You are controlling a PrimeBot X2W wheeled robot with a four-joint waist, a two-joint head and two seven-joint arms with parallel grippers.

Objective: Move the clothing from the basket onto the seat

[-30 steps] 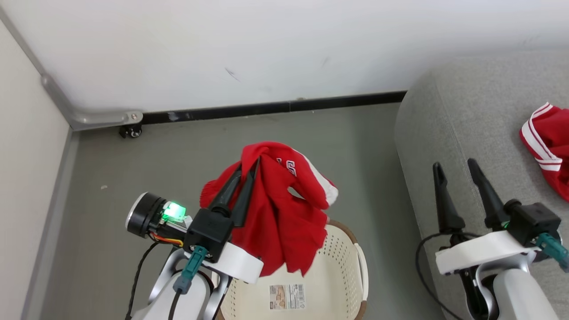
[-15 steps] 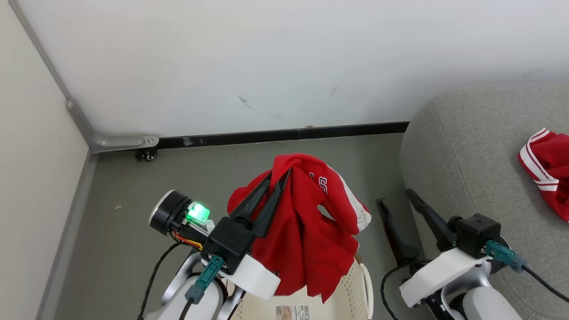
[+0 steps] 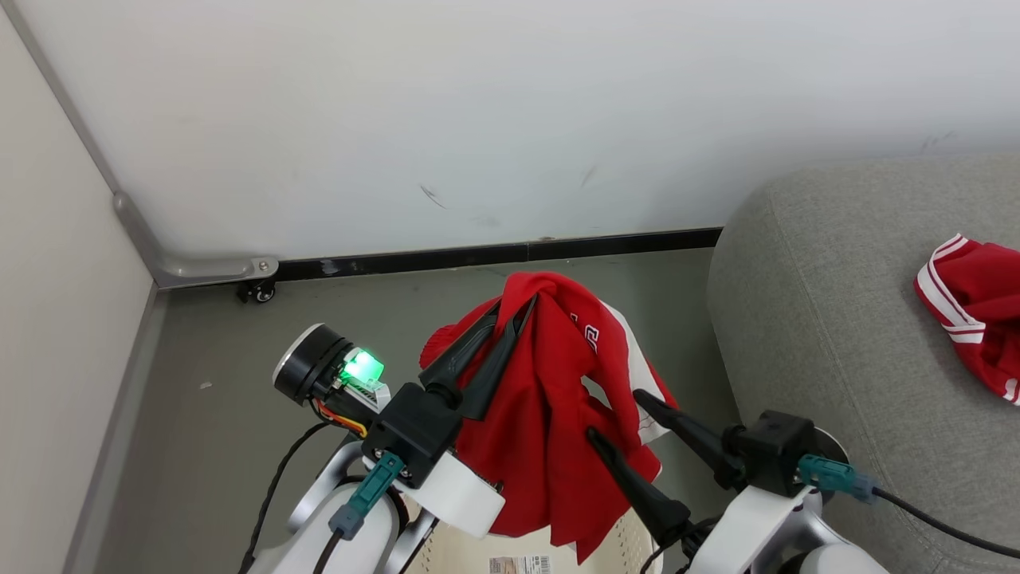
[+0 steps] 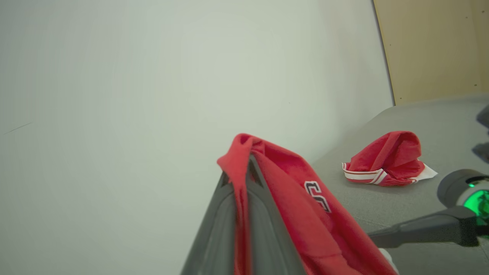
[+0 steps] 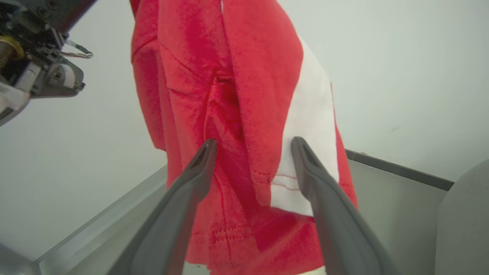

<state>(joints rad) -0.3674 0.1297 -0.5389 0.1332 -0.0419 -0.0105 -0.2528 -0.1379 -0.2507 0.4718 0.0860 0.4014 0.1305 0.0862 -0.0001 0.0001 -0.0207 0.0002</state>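
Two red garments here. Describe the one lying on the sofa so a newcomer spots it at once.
Find the big grey sofa on the right of the head view. A crumpled red garment lies alone on its seat. Its white stripe trim sets it apart from the lettered red garment, which hangs from the left gripper.

Red garment (image 3: 546, 430) in left end effector (image 3: 514, 305)

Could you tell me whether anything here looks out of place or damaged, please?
Nothing looks damaged or spilled. The red jersey hangs bunched from the shut left gripper above the basket, and the wall carries faint dark scuffs.
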